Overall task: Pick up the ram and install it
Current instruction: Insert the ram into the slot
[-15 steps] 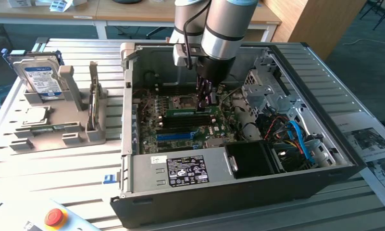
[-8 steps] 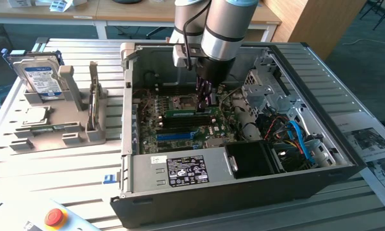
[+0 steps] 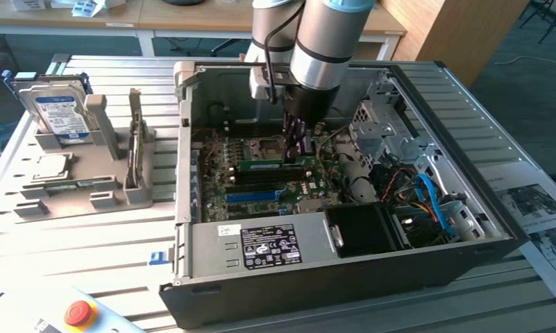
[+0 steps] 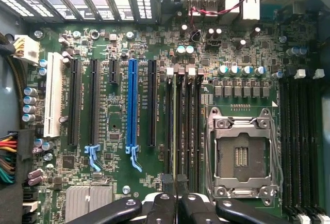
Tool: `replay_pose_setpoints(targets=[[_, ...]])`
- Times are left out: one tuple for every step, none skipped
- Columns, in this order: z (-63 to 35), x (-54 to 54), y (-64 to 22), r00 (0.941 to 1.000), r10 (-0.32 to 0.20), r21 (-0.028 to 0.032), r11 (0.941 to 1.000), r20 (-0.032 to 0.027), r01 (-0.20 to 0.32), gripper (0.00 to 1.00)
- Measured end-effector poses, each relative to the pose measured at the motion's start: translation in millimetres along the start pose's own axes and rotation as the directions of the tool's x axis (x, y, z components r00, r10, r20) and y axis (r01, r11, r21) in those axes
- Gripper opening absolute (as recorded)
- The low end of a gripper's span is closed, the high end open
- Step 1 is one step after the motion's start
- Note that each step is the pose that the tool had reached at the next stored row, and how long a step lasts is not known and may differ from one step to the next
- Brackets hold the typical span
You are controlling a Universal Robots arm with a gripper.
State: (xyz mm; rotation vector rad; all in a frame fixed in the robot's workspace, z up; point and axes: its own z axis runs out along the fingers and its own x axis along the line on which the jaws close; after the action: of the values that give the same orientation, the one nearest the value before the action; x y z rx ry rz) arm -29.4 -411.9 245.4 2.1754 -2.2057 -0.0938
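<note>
The tool (image 3: 298, 154) is seen lowered inside the open computer case (image 3: 352, 270), directly above the motherboard (image 4: 113, 43). Its fingers (image 4: 170, 182) are drawn together and clamped on the ram (image 3: 262, 165), which is gripped by its upper edge. In the wrist view the ram (image 4: 175, 126) is seen edge-on, stretching straight away from the tool and lined up with the row of black memory slots (image 4: 193, 126) beneath it. Whether it is fully seated in a slot cannot be told. The empty processor socket (image 4: 241, 157) is found just beside the tool, and the blue slot (image 4: 132, 105) a little further off on the other side. Well apart from the tool, outside the case, a hard drive (image 3: 60, 114) is stood in a grey holder (image 3: 120, 173) on the desk (image 3: 74, 236).
</note>
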Motion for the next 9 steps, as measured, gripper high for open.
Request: replay_pose_setpoints(targets=[[1.5,0.0,-0.1,1.0000,0.000,0.0000,1.0000,0.0000,0.000,0.12],[3.0,0.0,-0.2,1.0000,0.000,0.0000,1.0000,0.0000,0.000,0.12],[4.4,0.0,-0.3,1.0000,0.000,0.0001,1.0000,0.0000,0.000,0.12],[5.7,0.0,-0.4,1.0000,0.000,0.0001,1.0000,0.0002,0.000,0.12],[6.8,0.0,-0.5,1.0000,0.000,0.0001,1.0000,0.0002,0.000,0.12],[7.6,0.1,-0.5,1.0000,0.000,0.0001,1.0000,0.0001,0.000,0.12],[7.6,0.1,-0.5,1.0000,0.000,0.0000,1.0000,-0.0001,0.000,0.12],[7.6,0.1,-0.5,1.0000,0.000,0.0001,1.0000,0.0000,0.000,0.12],[7.6,0.1,-0.5,1.0000,0.000,0.0000,1.0000,0.0000,0.000,0.12]])
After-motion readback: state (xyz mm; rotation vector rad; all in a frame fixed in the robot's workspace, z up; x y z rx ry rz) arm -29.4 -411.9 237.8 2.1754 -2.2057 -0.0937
